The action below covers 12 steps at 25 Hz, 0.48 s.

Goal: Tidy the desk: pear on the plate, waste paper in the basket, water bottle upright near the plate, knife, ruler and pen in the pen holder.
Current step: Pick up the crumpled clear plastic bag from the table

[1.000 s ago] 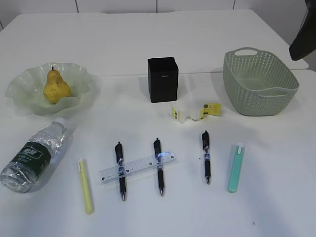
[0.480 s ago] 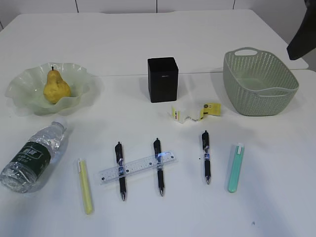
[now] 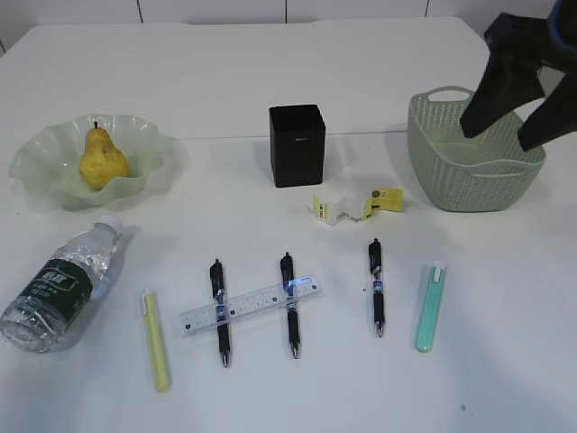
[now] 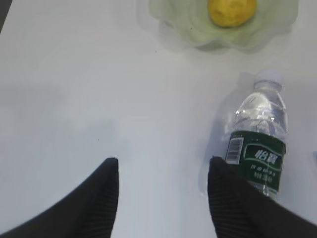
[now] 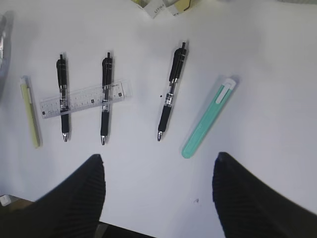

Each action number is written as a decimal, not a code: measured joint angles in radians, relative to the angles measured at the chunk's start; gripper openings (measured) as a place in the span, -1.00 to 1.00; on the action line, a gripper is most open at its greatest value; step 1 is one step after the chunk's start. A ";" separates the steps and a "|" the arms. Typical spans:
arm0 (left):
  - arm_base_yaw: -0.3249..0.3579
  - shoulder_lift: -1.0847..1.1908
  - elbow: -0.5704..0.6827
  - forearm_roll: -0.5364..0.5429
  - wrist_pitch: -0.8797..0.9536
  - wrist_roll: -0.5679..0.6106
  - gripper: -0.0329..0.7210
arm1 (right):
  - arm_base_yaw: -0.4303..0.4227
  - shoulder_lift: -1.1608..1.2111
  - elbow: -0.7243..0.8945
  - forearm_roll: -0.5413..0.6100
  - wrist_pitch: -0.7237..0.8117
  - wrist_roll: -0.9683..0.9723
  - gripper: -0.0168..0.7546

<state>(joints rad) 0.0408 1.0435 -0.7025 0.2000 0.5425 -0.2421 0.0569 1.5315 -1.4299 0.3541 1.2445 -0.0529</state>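
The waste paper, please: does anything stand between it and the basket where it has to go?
Nothing visible does. The waste paper lies on bare table just left of the basket, and the stretch between them is clear. The pen holder stands behind and to the left, off that path.

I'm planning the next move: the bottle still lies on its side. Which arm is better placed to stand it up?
Left, probably. Its open gripper hangs right beside the bottle, near the plate. The right gripper is across the table, well in front of the basket.
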 joint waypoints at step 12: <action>0.000 -0.002 0.000 -0.014 0.110 0.000 0.15 | 0.033 0.331 -0.404 -0.034 0.000 -0.059 0.42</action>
<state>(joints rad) 0.0408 1.0415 -0.7025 0.1859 0.6525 -0.2421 0.0899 1.8630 -1.8338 0.3197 1.2446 -0.1116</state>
